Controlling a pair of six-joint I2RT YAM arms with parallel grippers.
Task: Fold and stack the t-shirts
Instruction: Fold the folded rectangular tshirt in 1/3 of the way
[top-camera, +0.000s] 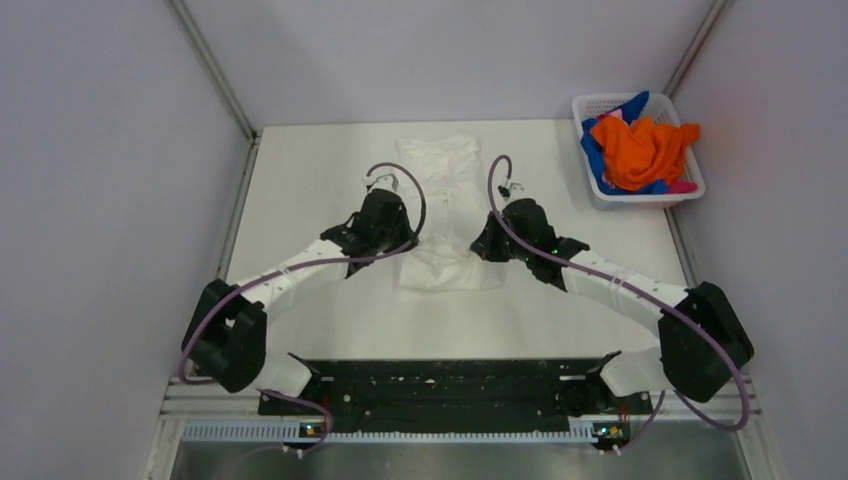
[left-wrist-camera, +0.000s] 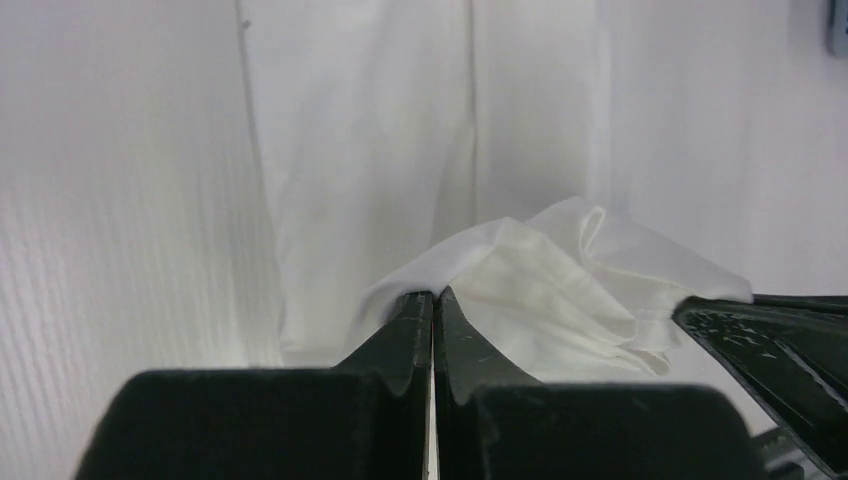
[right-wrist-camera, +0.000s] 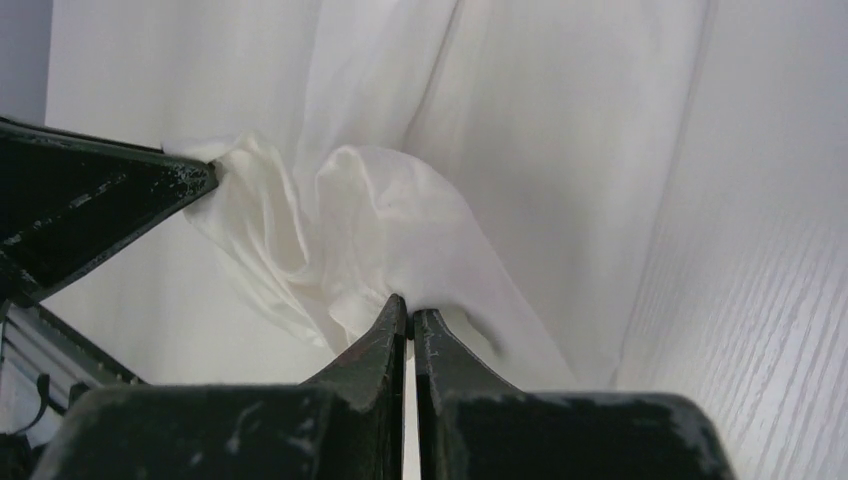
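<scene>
White thin cloth t-shirt, laid lengthwise in the middle of the pale bench and pinched on both sides about halfway along. Left end effector clamped tight on a raised ridge of that cloth. Right end effector likewise closed on a bunched fold, with the two tips near each other above the garment's middle.

Judged as a fold in hand, not yet laid down. To do it well:

- Raise both pinches together to one height, just enough to clear the layer beneath without dragging the whole garment.
- Carry them in step along parallel lines, so the crease falls straight.
- Keep the fabric lightly taut between the tips, but avoid pulling outward, since such thin cloth may slip free.
- Lower flat before letting go.

Crumpled orange shirt, blue shirt and pink shirt heaped in the white plastic lattice basket at the far right corner, well apart.
</scene>
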